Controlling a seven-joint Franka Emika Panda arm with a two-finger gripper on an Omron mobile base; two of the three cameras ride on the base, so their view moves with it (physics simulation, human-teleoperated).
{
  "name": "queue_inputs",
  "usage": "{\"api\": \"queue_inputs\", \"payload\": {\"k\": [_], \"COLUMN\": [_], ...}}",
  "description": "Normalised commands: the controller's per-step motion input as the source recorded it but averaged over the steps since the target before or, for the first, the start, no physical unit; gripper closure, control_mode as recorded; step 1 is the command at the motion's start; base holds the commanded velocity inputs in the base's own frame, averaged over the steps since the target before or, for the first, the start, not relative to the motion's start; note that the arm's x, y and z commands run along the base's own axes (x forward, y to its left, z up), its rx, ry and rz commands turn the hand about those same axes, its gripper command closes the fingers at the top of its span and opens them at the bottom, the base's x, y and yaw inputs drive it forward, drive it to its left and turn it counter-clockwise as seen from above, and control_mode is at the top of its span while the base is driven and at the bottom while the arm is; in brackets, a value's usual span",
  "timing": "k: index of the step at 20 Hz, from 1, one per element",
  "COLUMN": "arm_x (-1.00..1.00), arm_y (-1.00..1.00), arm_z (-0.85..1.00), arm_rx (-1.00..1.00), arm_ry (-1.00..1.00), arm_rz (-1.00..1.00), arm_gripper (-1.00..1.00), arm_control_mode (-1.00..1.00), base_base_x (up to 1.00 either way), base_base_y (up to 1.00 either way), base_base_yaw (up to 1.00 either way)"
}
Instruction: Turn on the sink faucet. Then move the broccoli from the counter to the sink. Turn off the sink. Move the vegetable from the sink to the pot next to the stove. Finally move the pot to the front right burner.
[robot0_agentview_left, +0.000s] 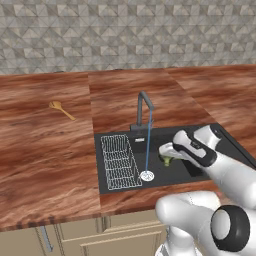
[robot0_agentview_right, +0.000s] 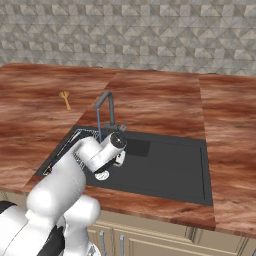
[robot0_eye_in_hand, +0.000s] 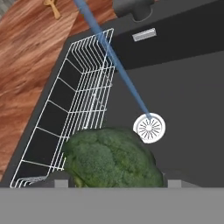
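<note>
Far left on the counter (robot0_agentview_left: 45, 145) lies a wooden spoon (robot0_agentview_left: 61, 109), well clear of the action. Next comes the sink (robot0_agentview_left: 200, 182), its white wire rack (robot0_agentview_left: 119, 161) along the left side, and the faucet (robot0_agentview_left: 144, 111) at the back edge pours 1 thin stream onto the drain (robot0_agentview_left: 147, 175). Right of the drain, the gripper (robot0_agentview_left: 166, 159) hangs low in the basin, clamped on the broccoli (robot0_eye_in_hand: 113, 158). Best play, I'd say: lower it near the drain, under the water, let go gently, then lift straight up, clear of the spout.
</note>
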Motion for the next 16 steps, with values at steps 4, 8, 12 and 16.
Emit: {"api": "queue_inputs", "payload": {"k": [4,8,12,16], "arm_x": [0.46,0.46,0.36,0.23], "arm_y": [-0.17,-0.12,-0.08,-0.07], "arm_z": [-0.23,-0.27,-0.32,-0.37], "arm_rx": [-0.06,-0.08,-0.04,-0.05], "arm_ry": [0.18,0.16,0.11,0.04], "arm_rz": [0.00,0.00,0.00,0.00], "arm_gripper": [1.00,1.00,1.00,1.00], "arm_control_mode": [-1.00,-1.00,-1.00,-1.00], "base_base_x": [0.00,0.00,0.00,0.00], "base_base_y": [0.00,0.00,0.00,0.00], "base_base_yaw": [0.00,0.00,0.00,0.00]}}
